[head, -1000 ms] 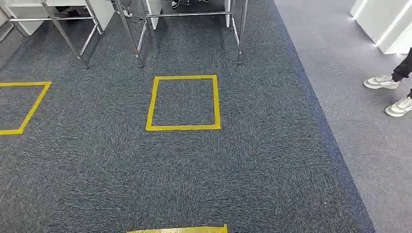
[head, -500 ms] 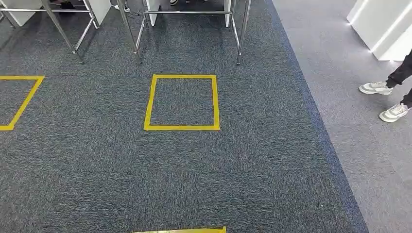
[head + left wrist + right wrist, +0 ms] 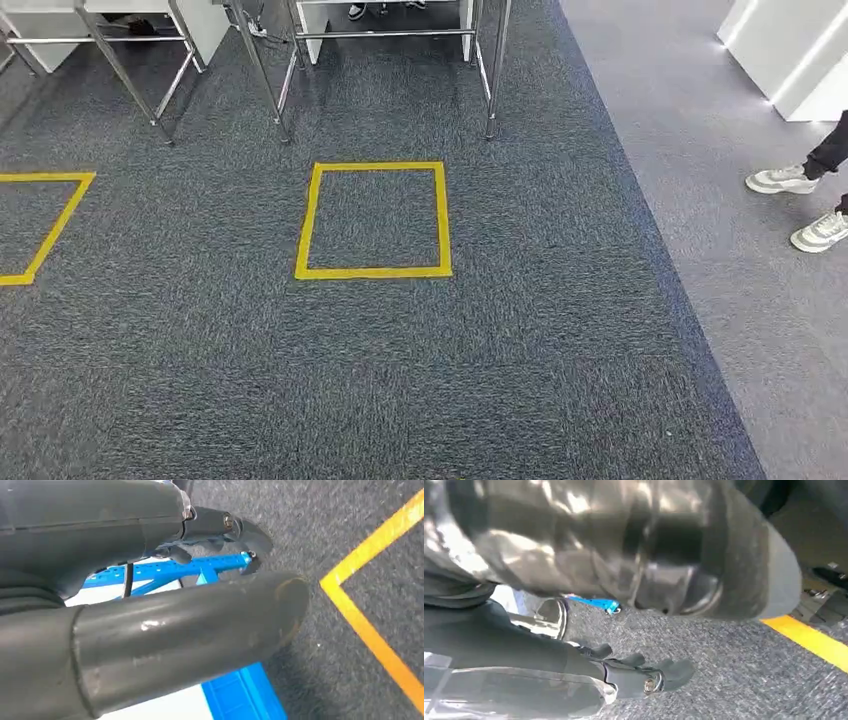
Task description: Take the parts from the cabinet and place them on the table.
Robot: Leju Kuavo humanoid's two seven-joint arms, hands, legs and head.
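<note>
The whole head view has shifted over the last second, so it is the camera that moves, not the things. The yellow taped square [image 3: 372, 271] now sits a little lower in the picture. The strip of yellow tape that lay at the bottom edge has gone out of view. The steel table legs [image 3: 490, 80] are a touch farther from the picture's top edge. My reading is that the robot is walking across the dark carpet [image 3: 400, 380] towards the tables, a travel step and not a grasp or a placing.

In its wrist view the left hand [image 3: 165, 530] hangs over the carpet with the thumb well apart from the dark fingers [image 3: 240, 527]. Nothing shows between them, so it looks wide and empty. The right hand [image 3: 624, 555] is much the same. Its fingers [image 3: 644, 672] are spread away from the thumb, with bare carpet between them and no part in its hold.

No part can be made out in any view. A blue perforated frame [image 3: 165, 570] with a white panel lies behind the left hand. I cannot tell whether it belongs to the cabinet. The table tops are cut off at the top edge, so what lies on them is hidden. A 2nd taped square [image 3: 60, 215] is cut by the left edge. A person's shoes [image 3: 785, 180] stand on the paler floor at the right edge.
</note>
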